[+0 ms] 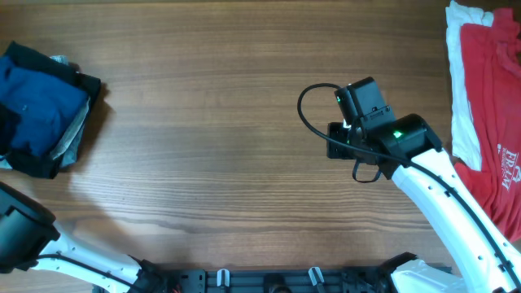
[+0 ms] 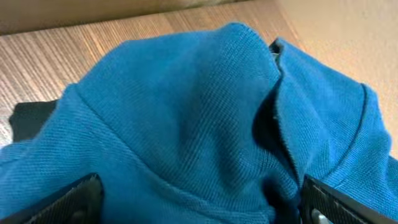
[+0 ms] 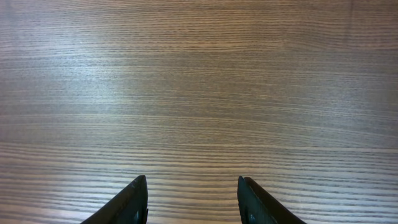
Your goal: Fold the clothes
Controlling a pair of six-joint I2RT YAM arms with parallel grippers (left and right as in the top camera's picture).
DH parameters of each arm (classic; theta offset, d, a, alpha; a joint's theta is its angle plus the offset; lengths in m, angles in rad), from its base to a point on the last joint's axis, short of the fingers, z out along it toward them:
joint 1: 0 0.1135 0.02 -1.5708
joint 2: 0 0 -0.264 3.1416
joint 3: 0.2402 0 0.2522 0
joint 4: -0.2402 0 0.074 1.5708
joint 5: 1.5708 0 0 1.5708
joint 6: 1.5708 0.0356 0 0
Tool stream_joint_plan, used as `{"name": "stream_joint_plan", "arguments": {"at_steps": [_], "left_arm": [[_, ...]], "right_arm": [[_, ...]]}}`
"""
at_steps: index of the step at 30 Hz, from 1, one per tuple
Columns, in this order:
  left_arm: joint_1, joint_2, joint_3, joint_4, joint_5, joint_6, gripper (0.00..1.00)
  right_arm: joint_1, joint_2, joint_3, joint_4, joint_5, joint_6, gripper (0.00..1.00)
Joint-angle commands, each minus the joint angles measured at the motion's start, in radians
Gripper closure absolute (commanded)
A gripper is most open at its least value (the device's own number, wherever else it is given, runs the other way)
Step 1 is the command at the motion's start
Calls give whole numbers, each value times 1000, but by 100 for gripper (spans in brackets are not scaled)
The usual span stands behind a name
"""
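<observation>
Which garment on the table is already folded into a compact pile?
The blue shirt at the left edge of the table, bundled compactly on dark cloth. The red tee and the white garment beside it lie spread out at the right edge.

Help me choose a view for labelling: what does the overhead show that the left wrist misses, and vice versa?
Only the overhead: the red tee and a white garment at the right edge, and the right arm. Only the left wrist: the knit weave of the blue shirt, and the left gripper, fingers apart. Both: the blue shirt and the wooden table.
</observation>
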Motion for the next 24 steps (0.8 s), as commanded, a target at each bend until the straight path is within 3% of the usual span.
{"name": "stream_joint_plan", "arguments": {"at_steps": [1, 5, 8, 13, 15, 19, 24], "left_arm": [[11, 26, 7, 35, 68, 5, 0], [0, -34, 7, 78, 228, 6, 0], [-31, -151, 7, 78, 228, 6, 0], [-204, -397, 7, 10, 227, 7, 0], [-357, -458, 7, -88, 216, 60, 0], [-663, -467, 7, -322, 112, 125, 0], [-1049, -459, 7, -631, -267, 220, 0]], "right_arm": [[2, 9, 6, -3, 20, 11, 53], [2, 9, 6, -3, 20, 11, 53], [2, 9, 6, 13, 9, 30, 30], [2, 9, 6, 99, -48, 29, 10], [2, 9, 6, 146, -48, 30, 1], [1, 27, 6, 231, -48, 25, 1], [-63, 103, 6, 313, -150, -26, 1]]}}
